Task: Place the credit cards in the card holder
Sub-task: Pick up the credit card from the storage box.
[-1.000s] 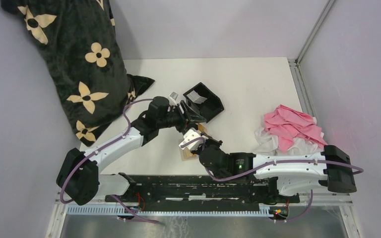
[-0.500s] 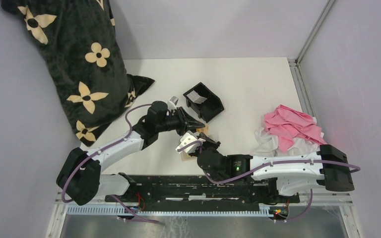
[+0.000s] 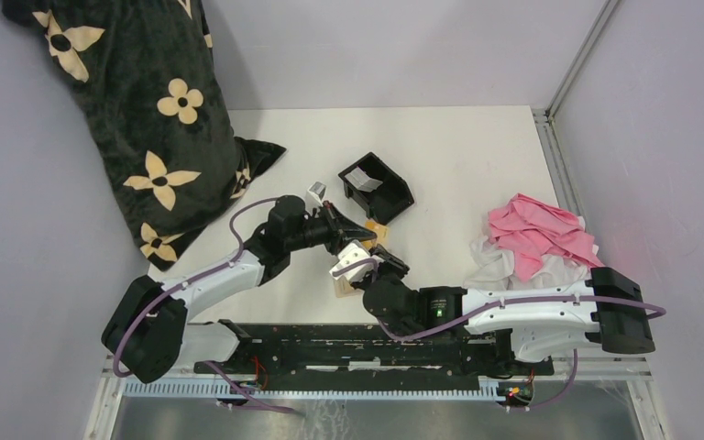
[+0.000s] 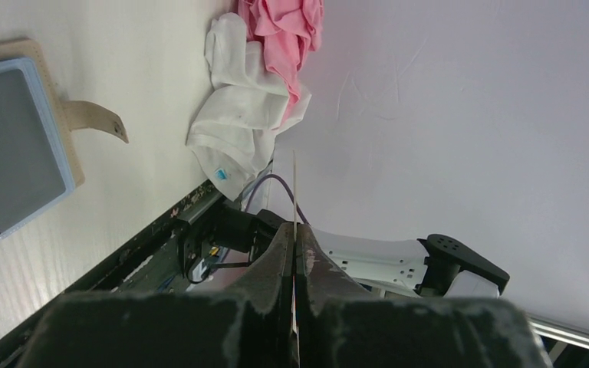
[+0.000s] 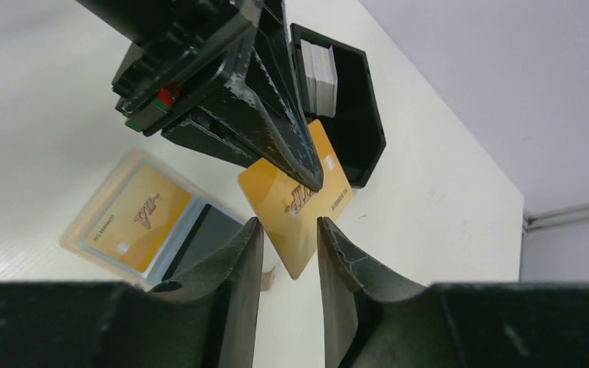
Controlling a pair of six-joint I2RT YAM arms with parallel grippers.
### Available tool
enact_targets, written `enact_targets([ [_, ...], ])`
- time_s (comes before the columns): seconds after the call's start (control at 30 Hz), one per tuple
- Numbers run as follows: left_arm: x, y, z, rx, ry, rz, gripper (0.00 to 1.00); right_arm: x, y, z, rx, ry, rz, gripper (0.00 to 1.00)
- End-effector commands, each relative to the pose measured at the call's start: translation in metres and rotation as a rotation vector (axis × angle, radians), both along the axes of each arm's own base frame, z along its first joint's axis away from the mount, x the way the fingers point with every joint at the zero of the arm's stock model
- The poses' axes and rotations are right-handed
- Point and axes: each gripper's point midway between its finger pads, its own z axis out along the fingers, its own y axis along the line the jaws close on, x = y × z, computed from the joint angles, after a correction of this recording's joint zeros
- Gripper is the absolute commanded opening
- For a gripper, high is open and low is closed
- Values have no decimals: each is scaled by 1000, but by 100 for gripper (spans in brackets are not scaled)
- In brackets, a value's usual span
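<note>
- Left hand [image 3: 352, 235] is shut on a golden-yellow card [image 3: 375, 230] beside the black tray [image 3: 394, 197]; the right hand [image 3: 380, 264] is held near the card holder [image 3: 340, 288] on the surface [image 3: 458, 147].
- Left wrist: the card is seen edge-on, pinched.
- Right wrist: the card's lower corner is seen between the right hand's parted fingers [image 5: 345, 291], which grip nothing.

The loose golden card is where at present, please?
Right wrist view, centre: the golden card is pinched in the left gripper, between card holder and black tray.

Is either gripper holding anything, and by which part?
The left gripper pinches the golden-yellow card by one edge; the right gripper is open, holding nothing.
</note>
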Motion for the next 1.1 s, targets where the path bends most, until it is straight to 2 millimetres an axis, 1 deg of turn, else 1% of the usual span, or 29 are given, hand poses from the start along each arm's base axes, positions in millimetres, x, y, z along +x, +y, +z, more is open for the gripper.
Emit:
enact_targets([
  [0.0, 10, 7, 21, -52, -114, 75, 3, 1, -12, 10, 138, 30, -98, 41],
  [0.17, 21, 15, 25, -56, -216, 153, 3, -2, -15, 7, 237, 83, -119, 46],
  [0.3, 29, 22, 25, -37, -296, 203, 3, -5, -19, 7, 320, 120, -133, 48],
  [0.47, 34, 30, 27, -31, -401, 256, 3, -8, -30, 9, 510, 151, -149, 55],
  [0.53, 34, 32, 28, -38, -434, 264, 3, -8, -33, 11, 575, 155, -144, 56],
  [0.7, 31, 31, 31, -75, -493, 248, 3, 1, -37, 21, 697, 174, -154, 56],
  [0.83, 26, 28, 33, -116, -523, 220, 3, 11, -35, 27, 838, 279, -128, 52],
  [0.9, 23, 27, 33, -136, -535, 212, 3, 20, -39, 29, 925, 319, -126, 49],
  [1.0, 21, 26, 33, -149, -549, 199, 3, 28, -39, 32, 1022, 390, -96, 48],
  [1.07, 19, 25, 39, -175, -570, 193, 3, 31, -35, 33, 1064, 442, -74, 48],
])
